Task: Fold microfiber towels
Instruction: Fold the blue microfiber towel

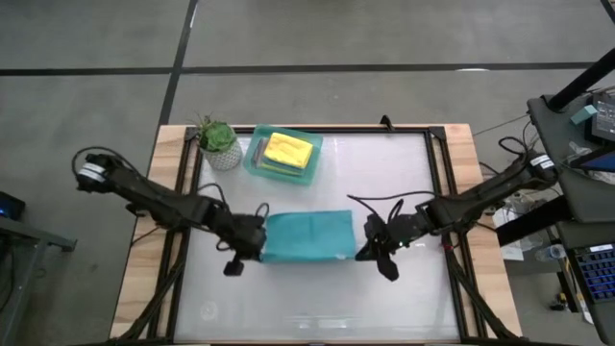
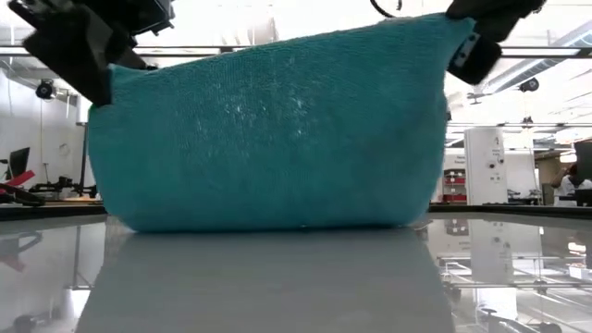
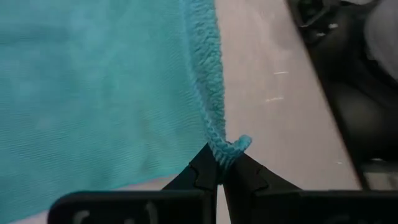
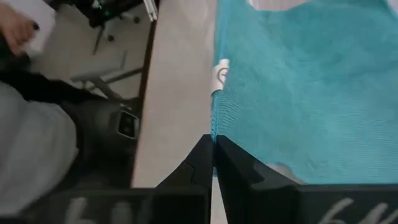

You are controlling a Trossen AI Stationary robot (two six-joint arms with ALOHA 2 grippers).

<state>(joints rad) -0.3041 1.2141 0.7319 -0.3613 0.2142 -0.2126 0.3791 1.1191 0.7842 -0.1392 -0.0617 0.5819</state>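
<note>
I have a teal towel (image 1: 307, 236) stretched between my two arms over the middle of the desk (image 1: 384, 183), nearer its front edge. My left gripper (image 3: 219, 177) has its jaws pinched tight on the towel's left corner; in the left wrist view a curl of the hemmed edge pokes out just above the closed tips. My right gripper (image 4: 213, 146) has its jaws clamped on the opposite corner, right at the hem, close to a small white label (image 4: 221, 73) sewn onto that edge.

From the low view the towel hangs as a wide sheet, raised at both upper corners by my arms, its top edge sloping up toward the picture's right, and its lower edge resting on the glossy desk surface. From above, the cloth reads as a rectangle lying between the two grippers, left arm reaching in from the left side, right arm from the right.

At the back of the desk sits a mint-green tray (image 1: 258, 156) with a yellow towel (image 1: 288, 150) on top of the stack inside it. Just beside the tray, toward the back left corner, stands a small potted plant (image 1: 217, 142)
</note>
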